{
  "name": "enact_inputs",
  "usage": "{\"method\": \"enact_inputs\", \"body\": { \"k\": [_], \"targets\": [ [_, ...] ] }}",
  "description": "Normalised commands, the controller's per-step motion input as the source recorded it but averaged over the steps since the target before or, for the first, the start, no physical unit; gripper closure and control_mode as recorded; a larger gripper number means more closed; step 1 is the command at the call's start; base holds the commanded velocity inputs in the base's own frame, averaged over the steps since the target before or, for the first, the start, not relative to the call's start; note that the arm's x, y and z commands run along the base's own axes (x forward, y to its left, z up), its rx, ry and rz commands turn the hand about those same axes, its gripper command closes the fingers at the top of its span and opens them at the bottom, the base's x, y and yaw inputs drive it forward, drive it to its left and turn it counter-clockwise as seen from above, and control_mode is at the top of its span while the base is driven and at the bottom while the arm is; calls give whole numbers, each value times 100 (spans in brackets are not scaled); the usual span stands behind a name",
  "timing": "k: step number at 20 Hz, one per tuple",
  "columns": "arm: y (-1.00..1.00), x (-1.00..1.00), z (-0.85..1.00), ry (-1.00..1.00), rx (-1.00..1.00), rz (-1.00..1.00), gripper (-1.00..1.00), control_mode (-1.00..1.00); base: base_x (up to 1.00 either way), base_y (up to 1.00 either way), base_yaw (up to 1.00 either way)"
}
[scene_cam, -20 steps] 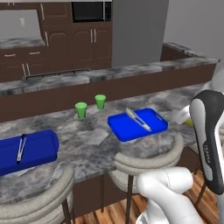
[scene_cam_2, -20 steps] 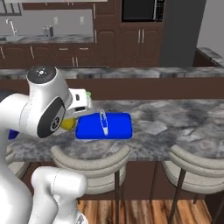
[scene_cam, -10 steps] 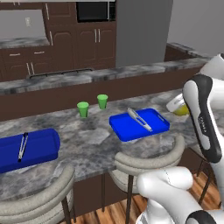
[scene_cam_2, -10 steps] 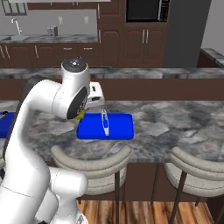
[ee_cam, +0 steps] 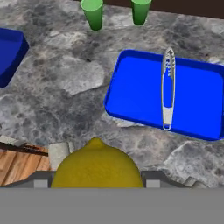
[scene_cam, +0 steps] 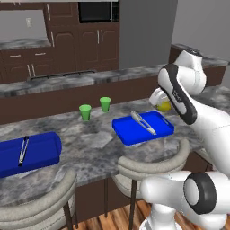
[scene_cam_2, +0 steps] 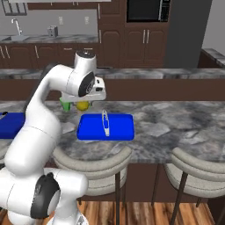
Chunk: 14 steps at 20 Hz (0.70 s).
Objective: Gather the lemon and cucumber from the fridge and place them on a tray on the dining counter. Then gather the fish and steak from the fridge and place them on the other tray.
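Note:
My gripper (scene_cam: pixel 160 102) is shut on the yellow lemon (scene_cam: pixel 164 107), holding it above the dining counter (scene_cam: pixel 94 148) in front of the nearer blue tray (scene_cam: pixel 134 131), towards its left end. From the right base view the lemon (scene_cam_2: pixel 82 106) hangs under the gripper (scene_cam_2: pixel 82 102), appearing above the tray's (scene_cam_2: pixel 121 131) far left corner. The hand view has the lemon (ee_cam: pixel 97 168) at the bottom and the tray (ee_cam: pixel 135 94) ahead, with metal tongs (ee_cam: pixel 168 87) lying in it. The other blue tray (scene_cam: pixel 40 150) sits further left, also holding tongs (scene_cam: pixel 22 150). The grey fridge (scene_cam: pixel 146 31) stands closed behind the counter.
Two bright green cups (scene_cam: pixel 85 112) (scene_cam: pixel 105 104) stand on the counter behind the trays. Round padded stools (scene_cam: pixel 152 161) (scene_cam_2: pixel 197 171) line the counter's near side. A raised stone ledge (scene_cam: pixel 67 81) runs along the far side of the counter.
The arm has swung forward and inward from the picture's edge, carrying the lemon out over the counter in front of the nearer tray. The whole scene has shifted slightly with the base.

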Motion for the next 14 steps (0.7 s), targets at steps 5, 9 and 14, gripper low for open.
{"method": "enact_inputs", "body": {
  "k": [5,9,14],
  "targets": [
    [35,89,-69,10,-1,0,100,-100,0,0,0],
    [14,87,-63,9,0,0,100,-100,0,0,0],
    [-4,47,-62,0,0,-2,100,-100,0,0,0]
  ]
}}
